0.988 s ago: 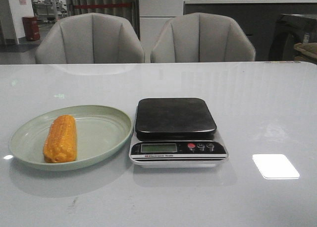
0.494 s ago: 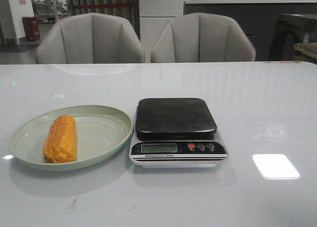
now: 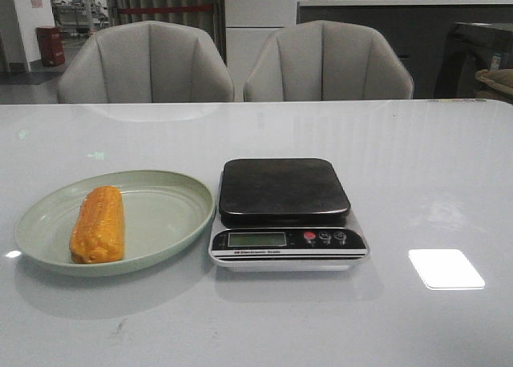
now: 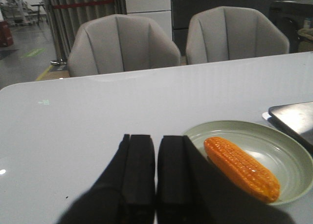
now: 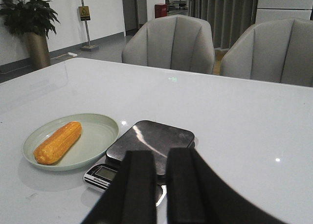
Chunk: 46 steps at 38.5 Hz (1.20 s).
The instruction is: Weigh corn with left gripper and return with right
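Lying untouched on the plate, the corn; both claws partly closed.

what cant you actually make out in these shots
- Scale display: too small and dim to read in the front view; in the right wrist view the right gripper fingers cover part of the scale.
- Scale in the left wrist view: cut off by the frame edge, only a platform corner shows.
- Plate near rim, left wrist view: partly hidden behind the left gripper.
- Corn underside: hidden in every view.
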Tool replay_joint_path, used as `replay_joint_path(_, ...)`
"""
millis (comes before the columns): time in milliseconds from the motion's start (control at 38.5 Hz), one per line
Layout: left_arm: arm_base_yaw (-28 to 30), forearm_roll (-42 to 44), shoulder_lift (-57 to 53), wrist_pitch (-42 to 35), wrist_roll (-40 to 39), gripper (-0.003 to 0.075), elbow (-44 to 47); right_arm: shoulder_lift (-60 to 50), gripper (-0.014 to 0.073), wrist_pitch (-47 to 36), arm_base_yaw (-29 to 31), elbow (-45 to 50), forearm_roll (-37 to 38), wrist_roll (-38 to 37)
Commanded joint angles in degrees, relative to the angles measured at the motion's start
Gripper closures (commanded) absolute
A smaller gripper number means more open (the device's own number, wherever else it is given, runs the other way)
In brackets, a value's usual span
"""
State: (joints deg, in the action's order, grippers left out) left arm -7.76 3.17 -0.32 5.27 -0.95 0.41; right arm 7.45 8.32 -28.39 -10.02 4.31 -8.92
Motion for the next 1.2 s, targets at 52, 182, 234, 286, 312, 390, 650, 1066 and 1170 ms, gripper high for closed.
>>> replay_joint_path(52,3.2,-0.7,-1.2,-9.7,-0.4,0.0598,1.7,0.5,0.0370,-4.7,0.4,-1.5,0.7,0.5)
replay_joint_path(182,4.6,-0.8,-1.2,-9.9,-0.6,0.0598,1.7,0.5,0.0370,-4.6,0.4,-1.5,0.7,0.5)
replay_joint_path(234,4.6,-0.8,-1.2,-9.6,-0.8,0.0598,1.7,0.5,0.0370,-4.6,0.4,-1.5,0.7,0.5)
replay_joint_path(286,4.6,-0.8,-1.2,-9.6,-0.8,0.0598,1.7,0.5,0.0370,-4.6,0.4,-1.5,0.7,0.5)
replay_joint_path(312,4.6,-0.8,-1.2,-9.6,-0.8,0.0598,1.7,0.5,0.0370,-4.6,0.4,-1.5,0.7,0.5)
replay_joint_path(390,4.6,-0.8,-1.2,-9.6,-0.8,0.0598,1.7,0.5,0.0370,-4.6,0.4,-1.5,0.7,0.5)
replay_joint_path(650,4.6,-0.8,-1.2,-9.6,-0.8,0.0598,1.7,0.5,0.0370,-4.6,0.4,-1.5,0.7,0.5)
replay_joint_path(1066,4.6,-0.8,-1.2,-9.6,-0.8,0.0598,1.7,0.5,0.0370,-4.6,0.6,-1.5,0.7,0.5)
replay_joint_path(1170,4.6,-0.8,-1.2,-9.6,-0.8,0.0598,1.7,0.5,0.0370,-4.8,3.7,-1.4,0.7,0.9)
